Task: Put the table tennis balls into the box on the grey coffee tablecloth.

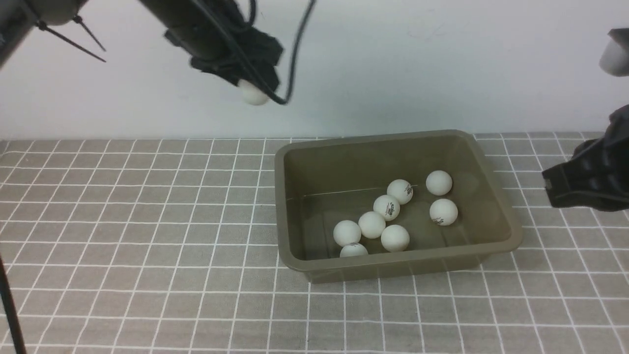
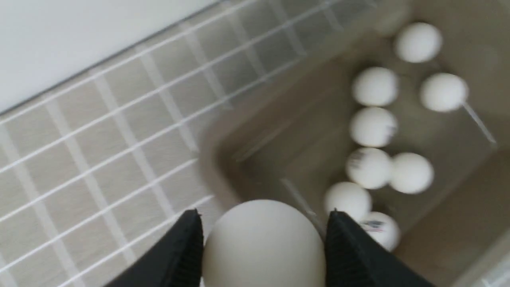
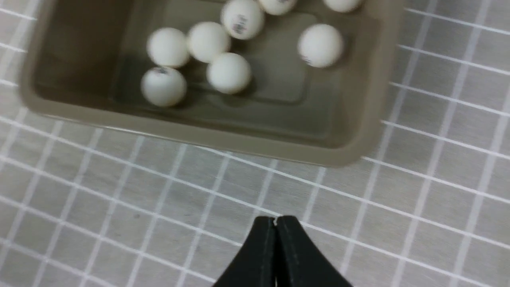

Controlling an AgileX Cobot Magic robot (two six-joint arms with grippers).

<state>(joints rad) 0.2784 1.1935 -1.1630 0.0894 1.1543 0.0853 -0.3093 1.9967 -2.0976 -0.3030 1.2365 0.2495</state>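
front view gives me the left gripper [image 1: 250, 88] raised, clamped on a ball [image 1: 253, 93], up left of the box [image 1: 290, 206]. i count eight balls [image 1: 372, 224] in the box on the cloth [image 1: 137, 236], though one is half hidden. my right gripper [image 3: 275, 223] is pressed together beside it.

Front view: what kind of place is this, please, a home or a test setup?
Probably a robot test bench, not a home. A checked tablecloth lies before a plain white wall, with only an olive box of white balls on it. Black robot arms hang over it, the left end effector holding one ball.
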